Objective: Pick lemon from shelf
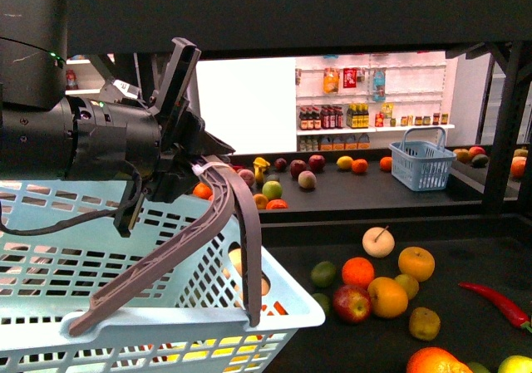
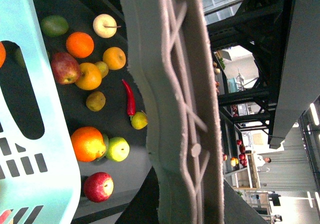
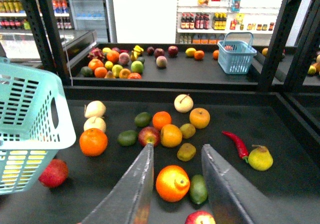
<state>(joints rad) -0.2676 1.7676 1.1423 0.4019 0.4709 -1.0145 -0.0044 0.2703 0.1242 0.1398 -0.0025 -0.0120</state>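
Nearest us, our left hand [image 1: 179, 169] holds the pale turquoise basket [image 1: 125, 306] by its mauve handle [image 1: 179, 240], grip closed around it. We keep the basket raised at the near left edge of the shelf [image 1: 499, 248], likely so picked fruit can drop straight in.

Our right hand [image 3: 175, 184] does not show in the front view. Its own camera shows it poised above the dark surface [image 3: 280, 129], fingers parted to a medium gap, empty, and angled down and forward. Framed between the fingers sit a large orange [image 3: 172, 182] and a small green fruit [image 3: 198, 189], neither touched.

Which fruit is the lemon we cannot say for certain. Our best guess is the small yellow-green piece [image 3: 187, 130] in the middle cluster, just beside an orange-yellow fruit [image 3: 171, 135] and a red apple [image 3: 149, 135]; a duller yellowish one [image 3: 186, 152] lies nearer the hand.

Farther right lies a red chilli [image 3: 236, 143]. Beyond, the back deck carries more fruit and a blue basket [image 3: 237, 53].
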